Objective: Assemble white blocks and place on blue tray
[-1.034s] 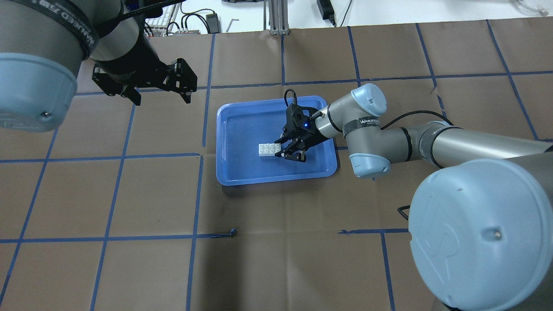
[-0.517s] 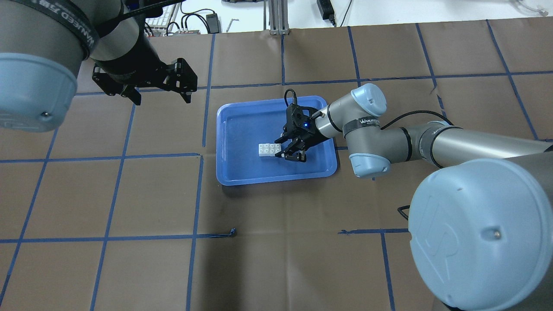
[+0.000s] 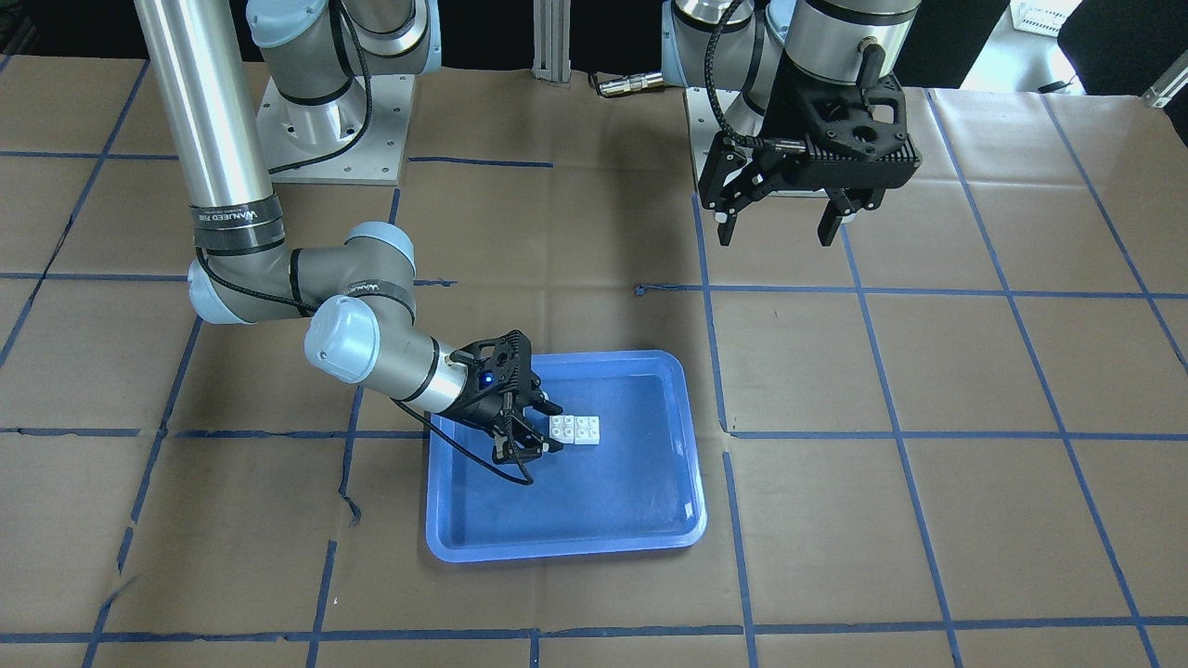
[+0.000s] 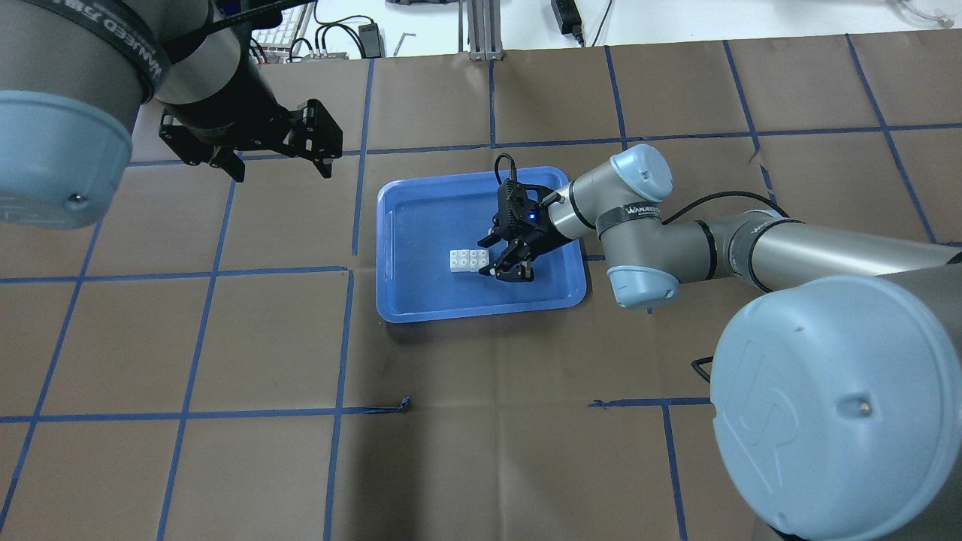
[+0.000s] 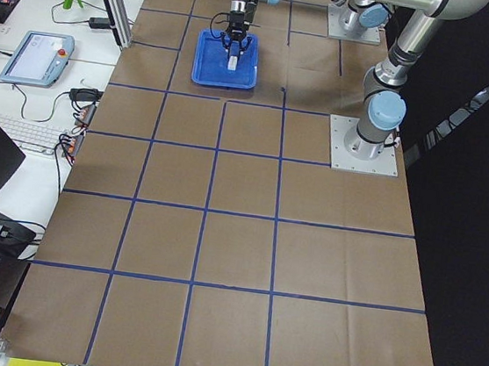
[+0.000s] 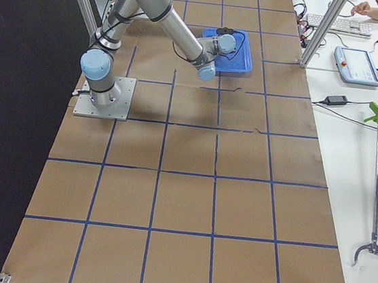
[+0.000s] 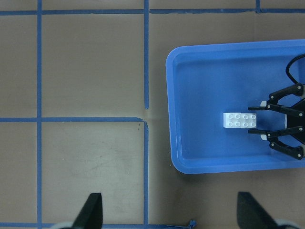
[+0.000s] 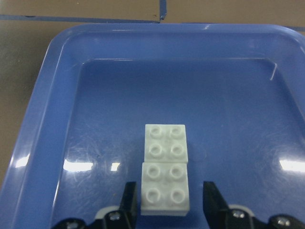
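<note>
A table (image 4: pixel 526 376) covered in brown paper with a blue tape grid holds a blue tray (image 4: pixel 382 248) near its middle. The likely risk: if the right gripper (image 4: pixel 488 257) moves sideways while drawing away, a finger could catch the near block, dragging the pair across the glossy floor or splitting them.

The right gripper is low inside the tray, its jaws narrowly parted. Its fingers (image 8: pixel 129 202) flank the near block with a slim gap on each side, gripping nothing. The left gripper (image 4: pixel 279 167) hangs spread wide and empty, well apart from the tray.

The 2 white blocks (image 4: pixel 468 260) lie on the tray floor, touching end to end. Whether they are locked together cannot be told.
</note>
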Available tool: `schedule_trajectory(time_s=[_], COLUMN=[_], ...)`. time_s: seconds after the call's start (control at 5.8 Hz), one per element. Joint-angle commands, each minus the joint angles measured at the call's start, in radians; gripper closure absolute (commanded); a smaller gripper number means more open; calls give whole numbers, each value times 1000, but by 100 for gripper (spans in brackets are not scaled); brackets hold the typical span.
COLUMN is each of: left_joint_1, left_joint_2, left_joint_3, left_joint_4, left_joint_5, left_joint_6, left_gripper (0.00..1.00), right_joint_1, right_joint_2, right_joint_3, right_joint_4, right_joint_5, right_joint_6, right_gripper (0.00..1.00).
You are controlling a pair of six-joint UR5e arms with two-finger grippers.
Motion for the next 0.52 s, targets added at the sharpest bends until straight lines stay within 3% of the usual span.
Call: schedule_trajectory(time_s=[0.0, 0.17, 0.34], left_joint_1=[0, 0, 0], left_joint_2=[0, 0, 0], left_joint_3=[0, 0, 0], left_joint_4=[0, 0, 0], left_joint_5=[-1, -1, -1], left_joint_6=[0, 0, 0], left_gripper=[1, 1, 1], right_joint_1=[-14, -15, -18], right_joint_2=[-21, -56, -105], right_joint_3=[-57, -89, -100], right_joint_4=[8, 24, 72], right_joint_5=[-9, -26, -97], right_joint_6=[91, 152, 210], right_gripper=[0, 0, 0])
